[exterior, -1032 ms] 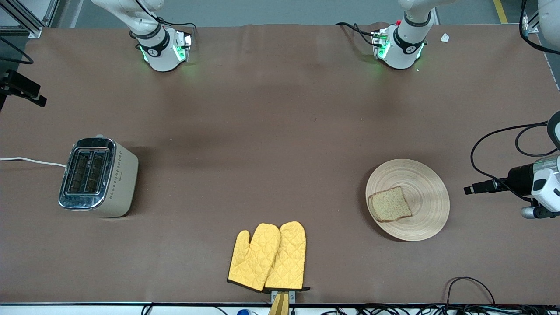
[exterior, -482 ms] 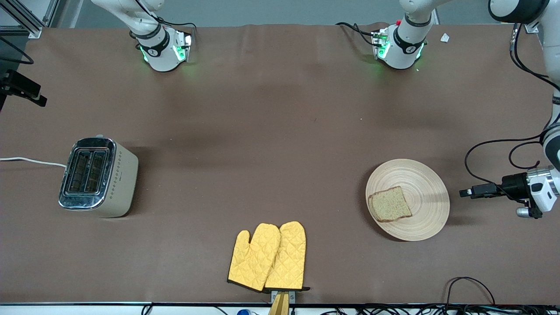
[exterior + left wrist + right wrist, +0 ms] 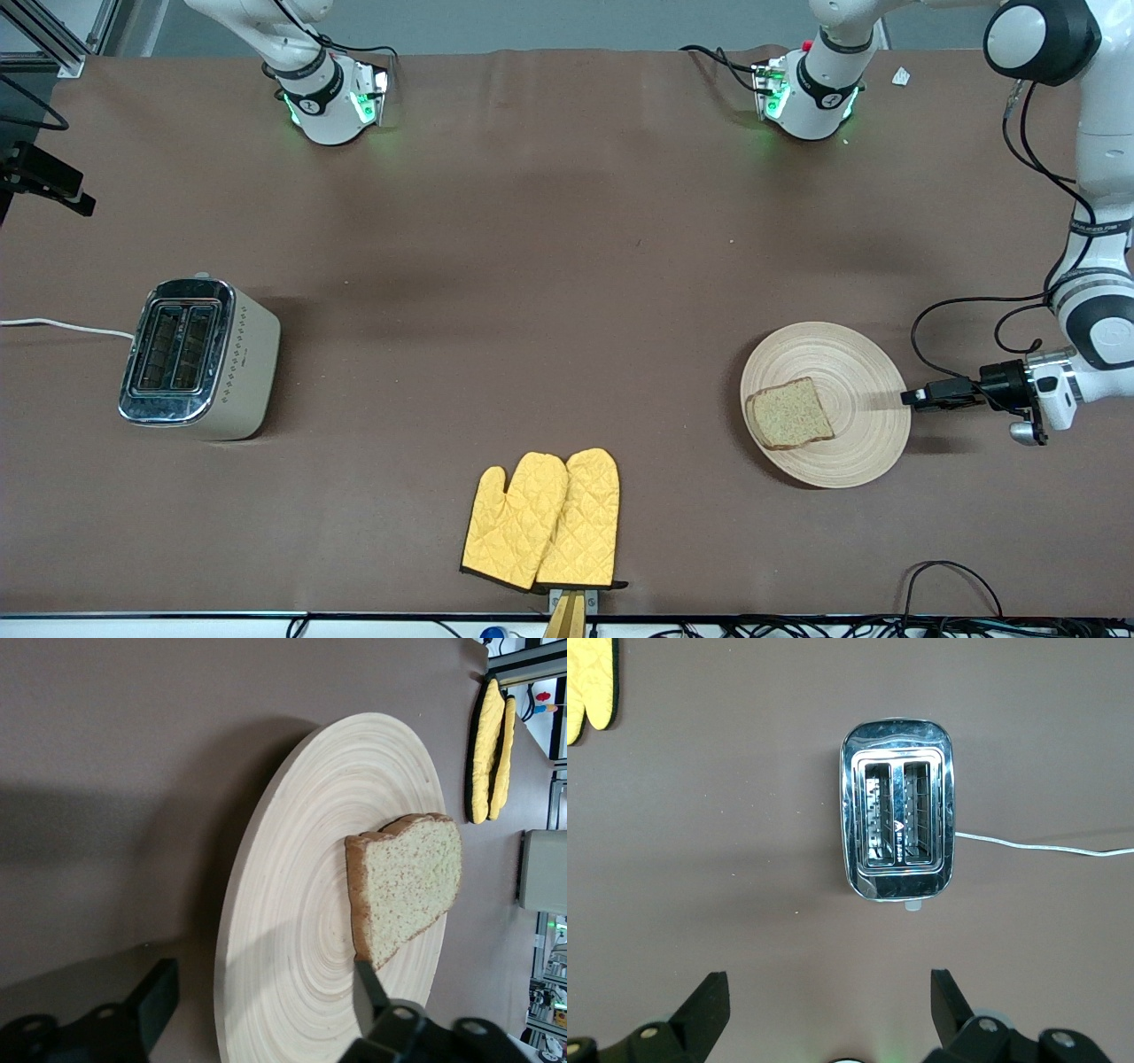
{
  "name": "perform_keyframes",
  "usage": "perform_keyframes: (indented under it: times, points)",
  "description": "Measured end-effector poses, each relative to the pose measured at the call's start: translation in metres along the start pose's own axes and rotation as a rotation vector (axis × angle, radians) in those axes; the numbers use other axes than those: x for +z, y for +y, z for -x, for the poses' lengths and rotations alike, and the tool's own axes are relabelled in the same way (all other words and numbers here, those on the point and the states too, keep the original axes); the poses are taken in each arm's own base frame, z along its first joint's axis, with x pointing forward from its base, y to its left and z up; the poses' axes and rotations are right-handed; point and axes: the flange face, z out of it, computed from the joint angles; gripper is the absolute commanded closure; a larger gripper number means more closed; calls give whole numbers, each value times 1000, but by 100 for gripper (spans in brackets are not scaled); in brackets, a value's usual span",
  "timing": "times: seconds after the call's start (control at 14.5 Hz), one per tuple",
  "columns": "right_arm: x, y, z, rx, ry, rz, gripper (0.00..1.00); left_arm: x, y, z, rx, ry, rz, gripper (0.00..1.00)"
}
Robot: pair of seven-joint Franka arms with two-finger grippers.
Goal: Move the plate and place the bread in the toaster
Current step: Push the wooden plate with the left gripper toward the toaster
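Two jaws of the left gripper [image 3: 257, 1001] were spread near the plate [image 3: 864, 368] rim; closing in was needed next. Bread [image 3: 789, 413] lay on it. The right gripper [image 3: 824, 1010] hung wide over the toaster [image 3: 897, 821].

A brown cloth covers the bench [image 3: 549, 266] edge to edge, faintly creased (soft shadows cross its middle). Grey floor [image 3: 567, 22] shows past the edge where the bases stand, with a yellow floor stripe [image 3: 1010, 22]. Black cables [image 3: 952, 585] trail along the nearest edge.
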Motion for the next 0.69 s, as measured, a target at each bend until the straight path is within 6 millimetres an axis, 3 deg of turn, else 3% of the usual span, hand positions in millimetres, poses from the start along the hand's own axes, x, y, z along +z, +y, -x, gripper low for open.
perform_keyframes:
  times: [0.55, 0.69]
  points:
    - [0, 0, 0, -1, -1, 0, 0, 8, -7, 0, -6, 5, 19, 71]
    - [1, 0, 0, -2, -1, 0, 0, 8, -7, 1, 13, 5, 19, 85]
